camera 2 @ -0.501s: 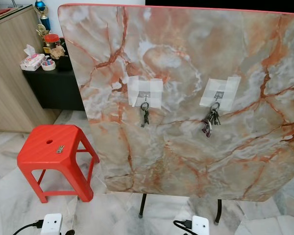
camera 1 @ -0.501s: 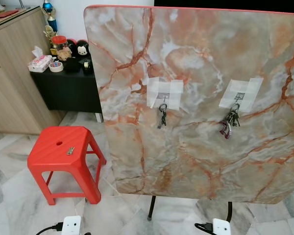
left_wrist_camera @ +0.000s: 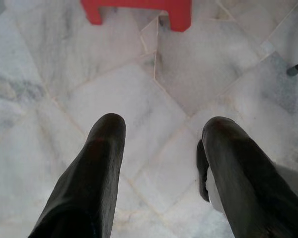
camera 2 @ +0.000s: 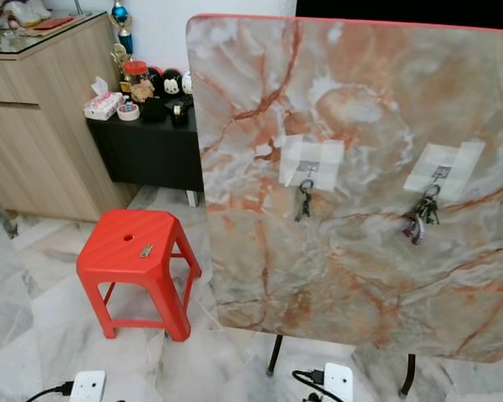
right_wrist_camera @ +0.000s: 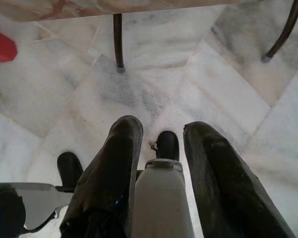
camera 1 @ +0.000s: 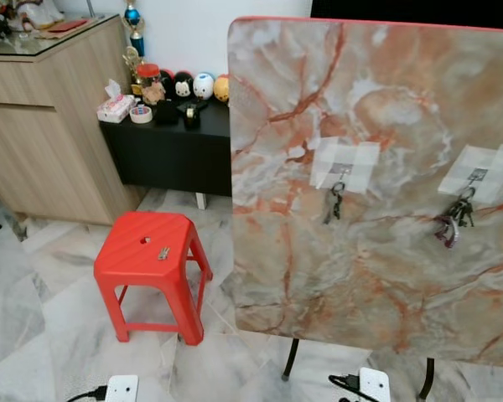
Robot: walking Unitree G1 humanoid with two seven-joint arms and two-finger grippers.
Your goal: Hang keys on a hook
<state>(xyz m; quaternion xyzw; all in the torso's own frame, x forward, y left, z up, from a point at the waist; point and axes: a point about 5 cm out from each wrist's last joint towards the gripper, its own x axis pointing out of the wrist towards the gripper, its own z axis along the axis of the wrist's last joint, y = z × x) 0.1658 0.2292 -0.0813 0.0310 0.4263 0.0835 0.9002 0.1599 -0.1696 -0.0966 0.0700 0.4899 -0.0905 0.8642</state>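
**A:** Whole view has swung since half a second back, so that's the camera turning, not the stuff. The red stool and the marble board now sit further right in frame, and more of the wooden cabinet shows.

**B:** Where are the keys?

**A:** A loose key lies flat on the stool's seat, well apart from both grippers. Two bunches are already hung on the board: a small bunch on the left taped hook, a bigger bunch on the right taped hook.

**B:** Grippers?

**A:** Left gripper hangs over the marble floor, fingers spread, holding nothing, with the stool's feet ahead of it. Right gripper also points down, fingers parted and empty, the board's black legs beyond it.

**B:** Clutter?

**A:** Black side table with toys beside the cabinet.
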